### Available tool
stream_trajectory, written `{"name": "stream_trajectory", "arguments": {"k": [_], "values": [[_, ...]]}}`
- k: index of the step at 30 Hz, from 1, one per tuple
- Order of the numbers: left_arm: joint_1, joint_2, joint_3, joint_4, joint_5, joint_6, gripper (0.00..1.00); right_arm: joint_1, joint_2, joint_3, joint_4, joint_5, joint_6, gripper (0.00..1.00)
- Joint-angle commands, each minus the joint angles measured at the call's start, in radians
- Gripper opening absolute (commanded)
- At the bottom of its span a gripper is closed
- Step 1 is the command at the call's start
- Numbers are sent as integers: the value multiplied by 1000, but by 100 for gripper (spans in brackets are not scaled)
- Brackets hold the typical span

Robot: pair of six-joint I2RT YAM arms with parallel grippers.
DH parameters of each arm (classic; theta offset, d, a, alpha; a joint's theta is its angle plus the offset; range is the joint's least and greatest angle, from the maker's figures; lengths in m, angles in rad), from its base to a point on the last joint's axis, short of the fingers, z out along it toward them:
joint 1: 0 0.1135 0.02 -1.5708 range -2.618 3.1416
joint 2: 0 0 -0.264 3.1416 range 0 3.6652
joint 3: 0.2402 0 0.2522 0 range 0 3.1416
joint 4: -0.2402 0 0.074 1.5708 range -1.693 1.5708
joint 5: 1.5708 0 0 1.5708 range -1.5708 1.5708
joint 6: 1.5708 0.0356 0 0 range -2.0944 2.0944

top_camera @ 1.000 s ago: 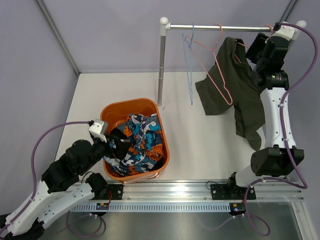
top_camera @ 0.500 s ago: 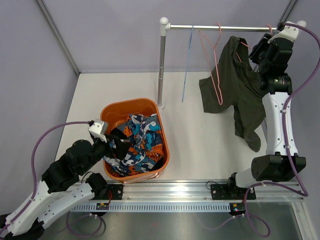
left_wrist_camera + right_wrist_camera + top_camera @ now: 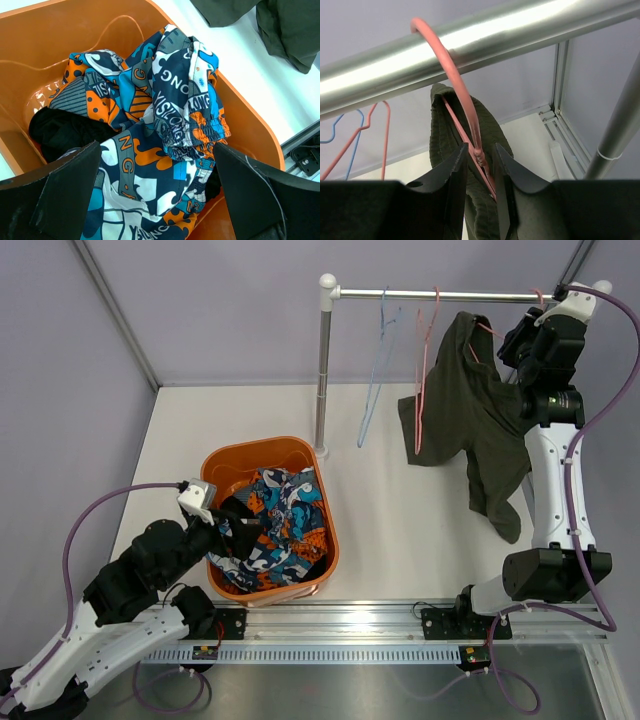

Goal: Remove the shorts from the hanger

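One orange basket point(image 3: 256, 446), patterned clothes point(image 3: 286, 523) inside, olive shorts point(image 3: 482, 412) on hanger point(image 3: 451, 64)

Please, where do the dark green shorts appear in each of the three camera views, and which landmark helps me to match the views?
Top external: the dark green shorts hang at the upper right, under the right end of the rail.
Left wrist: only a part shows, in the top right corner.
Right wrist: lower centre, draped on the pink hanger.
Shared landmark: the white table under the shorts.
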Motion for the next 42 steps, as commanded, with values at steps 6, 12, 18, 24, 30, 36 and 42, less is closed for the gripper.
{"name": "stream_trajectory", "arguments": {"k": [6,12,18,24,30,36,42], "values": [[-9,-10,-3,40,7,14,99,-4,42,41,0,-42,-2,37],[-11,-7,-2,40,7,14,99,-4,41,31,12,-40,-7,33],[-11,-5,-2,40,9,14,99,-4,38,34,18,-39,-8,31],[-11,-5,-3,40,9,14,99,-4,38,37,15,-31,-12,17],[-12,1,-3,40,9,16,99,-4,29,59,7,-3,-15,5],[-12,10,-3,40,12,16,99,2,-31,132,-13,0,2,0],[-12,12,-3,40,4,14,99,12,-101,150,-45,63,2,0]]}}
